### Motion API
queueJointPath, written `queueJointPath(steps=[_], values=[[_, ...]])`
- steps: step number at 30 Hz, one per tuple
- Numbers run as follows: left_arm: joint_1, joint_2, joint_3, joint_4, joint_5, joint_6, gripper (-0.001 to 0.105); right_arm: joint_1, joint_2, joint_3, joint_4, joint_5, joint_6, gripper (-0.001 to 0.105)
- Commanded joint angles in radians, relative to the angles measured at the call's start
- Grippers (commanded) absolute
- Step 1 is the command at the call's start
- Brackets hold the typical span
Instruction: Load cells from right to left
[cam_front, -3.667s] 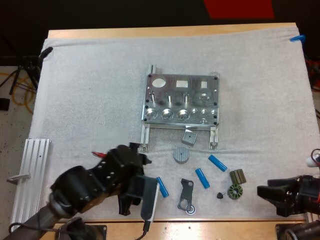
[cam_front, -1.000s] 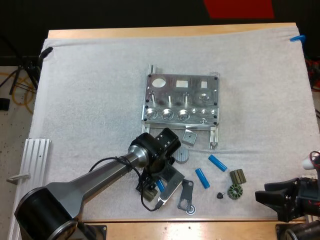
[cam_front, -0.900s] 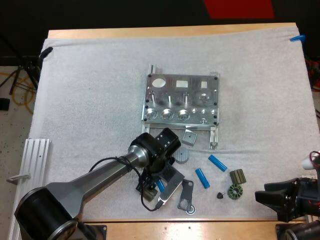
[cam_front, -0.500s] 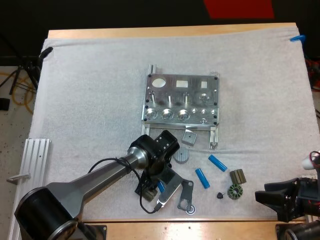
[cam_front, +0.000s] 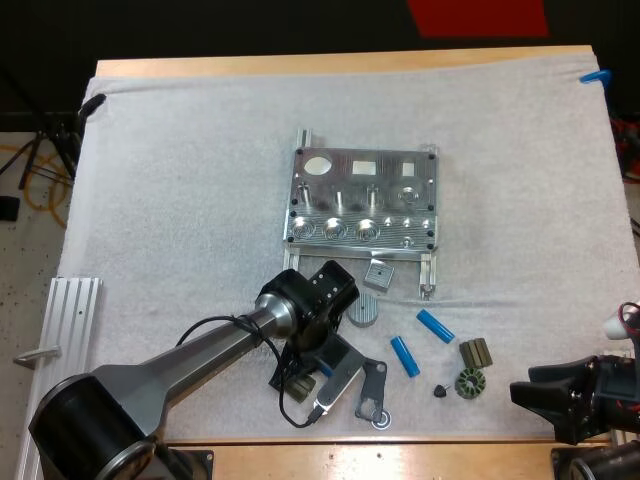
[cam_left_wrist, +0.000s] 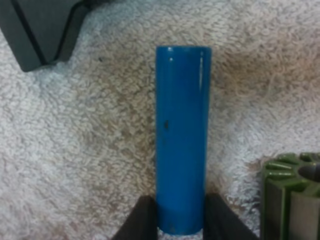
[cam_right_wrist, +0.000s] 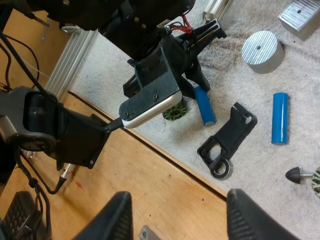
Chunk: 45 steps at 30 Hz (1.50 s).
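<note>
L tool (cam_left_wrist: 175, 226): pinching near end of blue cell (cam_left_wrist: 182, 135). Cell flat on mat (cam_left_wrist: 75, 150), beside green stator (cam_left_wrist: 292, 192), apart from fixture (cam_front: 363, 210). R tool (cam_right_wrist: 180, 220): spread, over desk (cam_right_wrist: 150, 180) edge. Risk: end-only grip, so cell may pivot or slip on lift.

Bright blue cylinder (cam_left_wrist: 181, 135), plain but for one small dark speck; a second cylinder (cam_front: 404, 355) the same blue; ridged dark green part (cam_left_wrist: 290, 192); silver-grey fixture (cam_front: 362, 210); black bracket (cam_front: 372, 392); white nubbly mat (cam_front: 180, 200); light brown wooden surface (cam_front: 330, 62).
</note>
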<state>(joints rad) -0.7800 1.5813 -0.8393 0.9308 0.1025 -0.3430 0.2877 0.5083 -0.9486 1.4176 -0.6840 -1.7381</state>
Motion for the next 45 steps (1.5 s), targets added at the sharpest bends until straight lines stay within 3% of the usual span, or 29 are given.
queueJointPath(steps=[1,9,17,24,27,37,45], values=[[-0.005,0.0,0.004,0.018,-0.002,-0.043,0.0,-0.005,0.0,-0.008,0.001,-0.009,-0.017,0.043],[-0.005,-0.033,0.004,0.027,0.039,-0.292,0.0,-0.005,0.0,-0.008,-0.043,-0.007,-0.017,0.043],[-0.005,-0.154,0.004,0.048,0.048,-0.408,0.0,-0.005,0.0,-0.008,-0.081,0.014,-0.017,0.043],[-0.005,-0.277,0.004,0.048,0.146,-0.524,0.0,-0.005,0.0,-0.008,-0.082,0.014,-0.017,0.043],[-0.005,-0.335,0.004,0.046,0.201,-0.545,0.0,-0.005,0.0,-0.003,-0.085,-0.008,-0.008,0.043],[-0.005,-0.491,0.004,0.042,0.202,-0.551,0.0,-0.005,0.047,-0.002,-0.169,-0.1,0.148,0.043],[-0.005,-0.522,0.004,0.015,0.208,-0.558,0.0,-0.003,0.14,-0.002,-0.22,-0.134,0.201,0.043]])
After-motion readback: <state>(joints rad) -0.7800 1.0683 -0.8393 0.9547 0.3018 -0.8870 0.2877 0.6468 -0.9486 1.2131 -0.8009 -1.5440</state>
